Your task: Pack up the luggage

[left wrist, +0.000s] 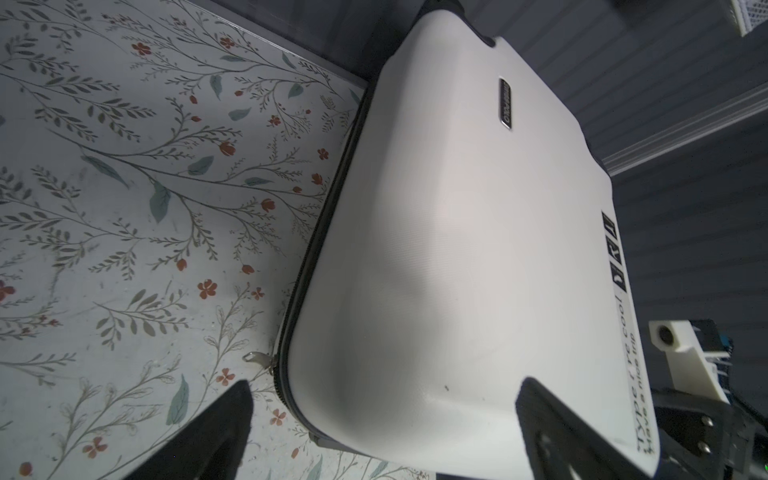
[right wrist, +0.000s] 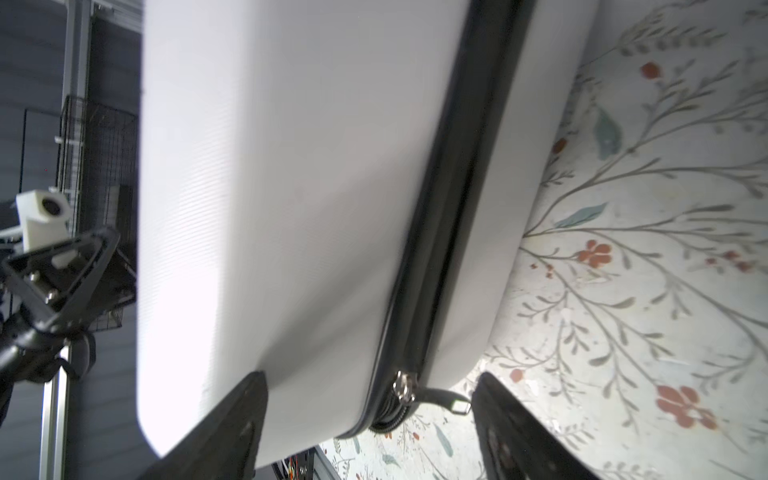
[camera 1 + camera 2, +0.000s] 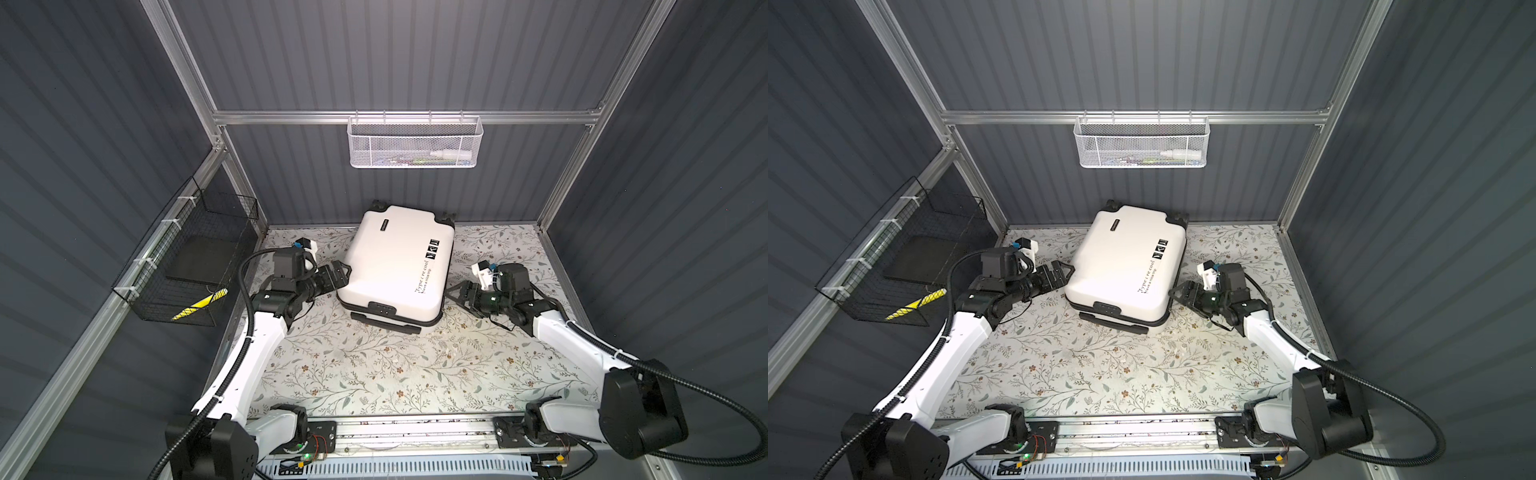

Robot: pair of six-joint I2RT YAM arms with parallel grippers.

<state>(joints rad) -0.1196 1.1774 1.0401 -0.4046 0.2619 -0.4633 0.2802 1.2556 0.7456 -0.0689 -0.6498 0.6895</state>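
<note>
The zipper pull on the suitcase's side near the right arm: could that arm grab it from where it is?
Probably yes. The right end effector is open right beside the luggage, and the zipper pull seems to stick out between its two fingers, with nothing blocking it.

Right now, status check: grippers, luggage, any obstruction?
Both open: left gripper at one side of the luggage, right gripper straddling its zipper seam near the zipper pull. Luggage closed, flat on the table. Nothing in the way.
</note>
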